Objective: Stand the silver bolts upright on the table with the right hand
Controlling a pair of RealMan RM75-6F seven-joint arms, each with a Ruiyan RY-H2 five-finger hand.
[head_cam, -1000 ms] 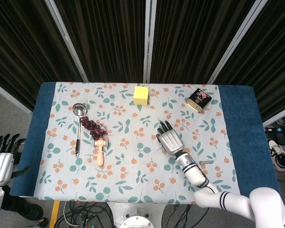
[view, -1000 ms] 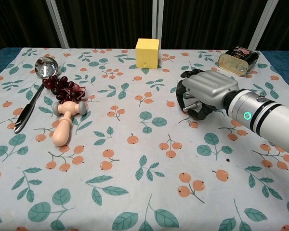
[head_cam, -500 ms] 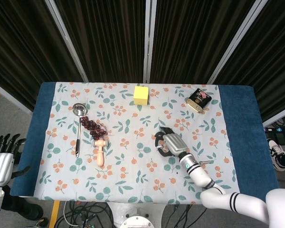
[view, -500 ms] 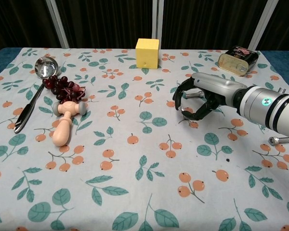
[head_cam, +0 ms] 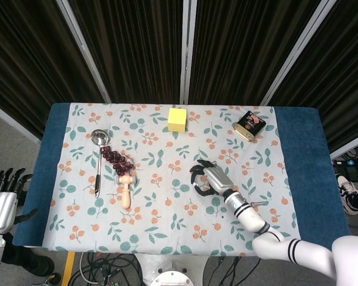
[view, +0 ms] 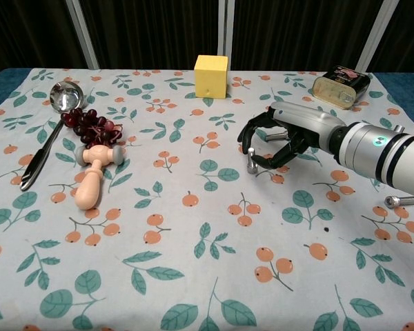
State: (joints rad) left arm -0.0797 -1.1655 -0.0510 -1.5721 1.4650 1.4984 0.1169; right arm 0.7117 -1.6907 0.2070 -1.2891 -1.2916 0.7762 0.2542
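I have the right robot hand (view: 279, 141) low over the middle-right of the tabletop (view: 193, 276), fingers curled downward around a silver bolt (view: 252, 163). In the chest view the bolt stands on its head at the fingertips, shaft pointing up; it looks pinched between thumb and a finger, though I cannot tell for sure whether the fingers press it or merely cage it. From the head view the same hand (head_cam: 206, 178) shows as a silver back with a dark curl of fingers, and the bolt under it is too small to make out.

A second silver bolt (view: 397, 201) lies on its side near the right edge of the flowered cloth, well apart from the hand, just beside the white forearm; the head view shows it (head_cam: 258, 204) next to the wrist.

My left robot hand (head_cam: 1, 199) hangs off the left edge of the tabletop, fingers pointing forward and slightly spread, holding nothing.

Elsewhere on the cloth: a yellow block (view: 211, 76) at the far middle, a small tin (view: 341, 86) at the far right, a ladle (view: 55, 110) at the left with a bunch of dark grapes (view: 93, 126) beside its handle, and a wooden massager (view: 93, 176) just in front of the grapes.
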